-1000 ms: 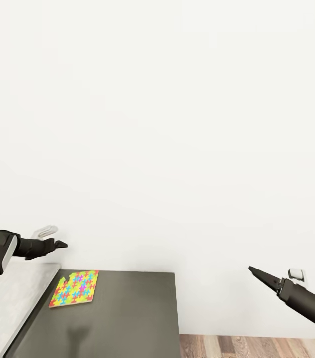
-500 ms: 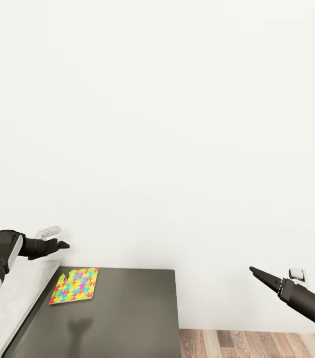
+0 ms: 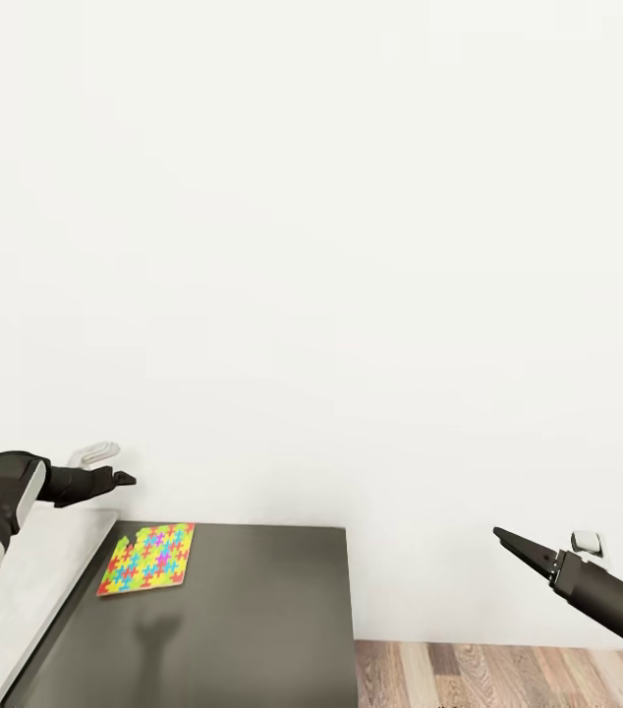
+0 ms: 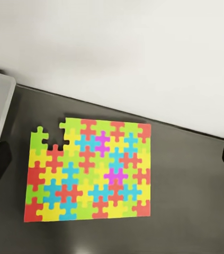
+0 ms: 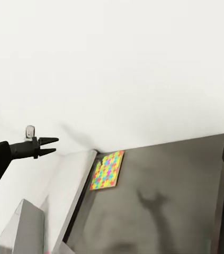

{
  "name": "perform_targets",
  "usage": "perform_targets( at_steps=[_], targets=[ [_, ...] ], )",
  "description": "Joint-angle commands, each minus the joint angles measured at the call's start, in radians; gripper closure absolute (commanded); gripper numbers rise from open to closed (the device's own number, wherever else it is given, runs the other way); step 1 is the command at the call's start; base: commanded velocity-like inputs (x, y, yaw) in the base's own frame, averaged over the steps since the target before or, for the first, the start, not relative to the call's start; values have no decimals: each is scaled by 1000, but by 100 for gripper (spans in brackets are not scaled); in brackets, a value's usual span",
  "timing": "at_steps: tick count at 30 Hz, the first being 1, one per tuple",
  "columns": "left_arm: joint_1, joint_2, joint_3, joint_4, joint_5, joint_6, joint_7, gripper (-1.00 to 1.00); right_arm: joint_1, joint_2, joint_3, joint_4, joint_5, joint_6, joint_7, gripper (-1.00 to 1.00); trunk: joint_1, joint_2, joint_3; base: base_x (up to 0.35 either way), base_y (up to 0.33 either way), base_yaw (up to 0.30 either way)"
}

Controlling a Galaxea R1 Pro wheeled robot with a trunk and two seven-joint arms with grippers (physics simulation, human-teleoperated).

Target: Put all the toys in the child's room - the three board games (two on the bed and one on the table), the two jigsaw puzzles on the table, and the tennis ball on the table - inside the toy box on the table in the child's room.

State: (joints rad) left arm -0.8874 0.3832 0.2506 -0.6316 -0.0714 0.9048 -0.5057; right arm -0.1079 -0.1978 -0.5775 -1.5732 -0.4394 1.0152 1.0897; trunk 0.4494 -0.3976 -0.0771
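Observation:
One jigsaw puzzle [image 3: 147, 559], a multicoloured square with a piece missing at one corner, lies flat on a dark grey cabinet top [image 3: 253, 619] near the wall. My left gripper [image 3: 123, 479] hovers above and to the left of it, open and empty. Its camera looks straight down on the jigsaw puzzle [image 4: 90, 169]. The light-grey table [image 3: 41, 580] adjoins the cabinet on the left. My right gripper [image 3: 504, 537] hangs in the air off to the right of the cabinet, open and holding nothing. Its camera shows the jigsaw puzzle [image 5: 107, 170] and the left gripper [image 5: 51, 145].
A white wall rises close behind the cabinet. Small white parts on my grippers' wrists show in front of it. Wooden floor [image 3: 508, 674] shows to the right of the cabinet. A grey slanted wall [image 5: 24, 227], perhaps the toy box, stands on the table.
The whole picture has slid up a little, so the camera moved. My left gripper has come slightly closer to the puzzle. The right arm has held still.

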Motion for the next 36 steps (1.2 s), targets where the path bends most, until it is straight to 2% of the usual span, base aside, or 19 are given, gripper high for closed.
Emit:
perform_targets(
  at_steps=[1, 7, 12, 20, 27, 36],
  targets=[
    [-6, 0, 4, 16, -7, -5, -7, -100, -1, 0, 0, 0, 1, 4, 4, -100, 1, -2, -4, 0, 0, 0],
    [-31, 3, 4, 160, -10, -103, -7, -100, -1, 0, 1, 0, 2, 3, 4, -100, 1, -2, -14, 0, 0, 0],
    [-47, 1, 4, 193, -11, -132, -7, -100, -1, 2, 1, 0, 2, 3, 4, -100, 1, -2, -22, 0, 0, 0],
    [-54, -2, 4, 204, -11, -157, 1, -100, -1, 3, 2, 0, 2, 2, 4, -100, 1, -2, -35, 0, 0, 0],
    [-54, -4, 2, 205, -11, -217, 5, -100, -1, 3, 3, 0, 2, 2, 4, -100, 1, -2, -46, 0, 0, 0],
    [-54, -5, -14, 204, -11, -251, 8, -100, -1, 3, 3, 1, 2, 1, 3, -100, 1, -2, -61, 0, 0, 0]
  ],
)
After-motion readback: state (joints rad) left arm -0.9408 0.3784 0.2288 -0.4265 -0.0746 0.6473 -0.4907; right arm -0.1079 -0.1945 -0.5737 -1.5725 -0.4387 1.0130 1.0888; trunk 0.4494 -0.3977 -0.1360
